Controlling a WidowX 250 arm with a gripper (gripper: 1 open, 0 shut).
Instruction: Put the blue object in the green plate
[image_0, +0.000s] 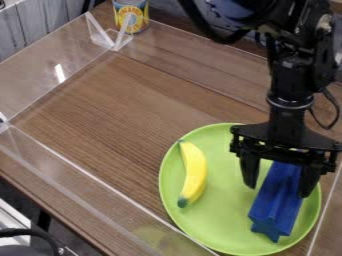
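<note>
at the far left, well out from the end effector (278, 178), a clear see-through barrier (40, 60) edges the wooden surface (114, 110). its upper part, with a small bright glare spot on it, stands beyond the surface; its lower part runs slantwise along the near side, down toward the bottom of the view and below the plate. a labelled can (130, 15) stands at the back, beyond the barrier's far end and well apart from the end effector. between the can and the end effector, bare wood stretches across the middle, giving open room to the left of the end effector and behind it.

nearer in, a yellow banana (193, 174) lies on the left part of the green plate (238, 225), left of the end effector and apart from it. bare green shows between the banana and the blue block (277, 203). the plate's right rim comes close to the surface's right edge, so room on that side is tight.

the end effector is released, its jaws spread wide above the plate. the blue block lies in the plate, right of the banana, below and partly behind the end effector's right-hand finger in the view; whether they touch cannot be told.
</note>
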